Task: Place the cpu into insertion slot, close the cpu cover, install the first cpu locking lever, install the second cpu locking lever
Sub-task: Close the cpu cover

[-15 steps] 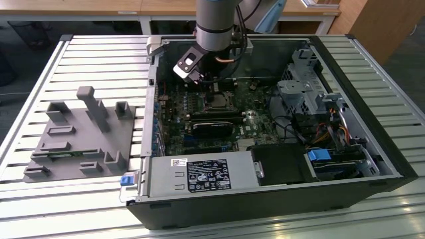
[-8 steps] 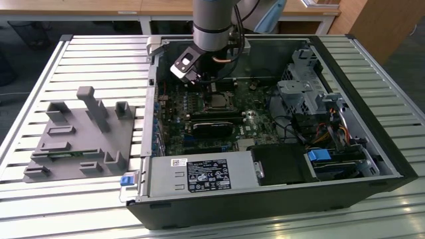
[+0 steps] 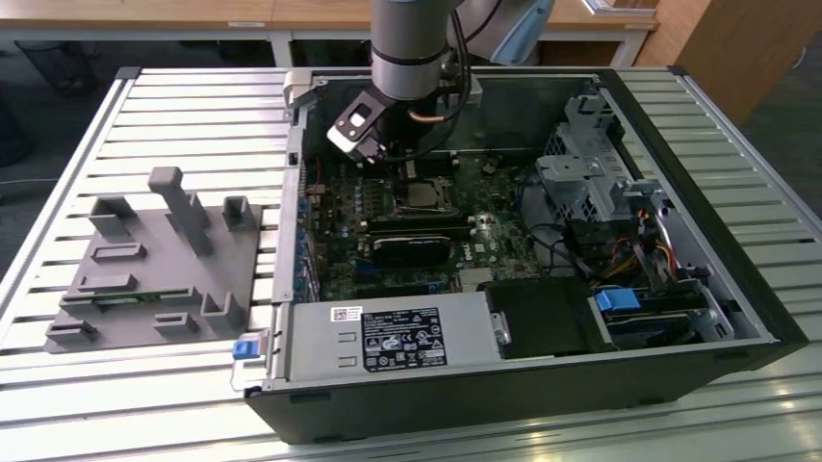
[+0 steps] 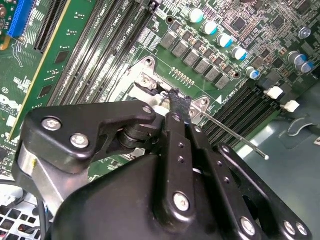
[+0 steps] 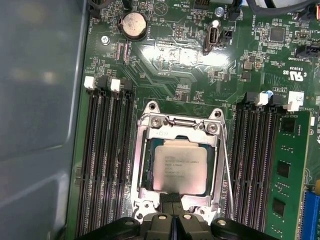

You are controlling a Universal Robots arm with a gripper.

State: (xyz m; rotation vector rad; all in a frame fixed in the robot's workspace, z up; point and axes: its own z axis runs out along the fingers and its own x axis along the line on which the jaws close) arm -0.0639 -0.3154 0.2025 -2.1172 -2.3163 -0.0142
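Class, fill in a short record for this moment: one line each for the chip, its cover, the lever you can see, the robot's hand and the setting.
cpu: lies flat in the cover's window
cpu cover: down, framing the chip
locking lever: thin rod beside the cover, end free
hand: shut, tips at the cover's edge
setting: open computer case on a slatted table
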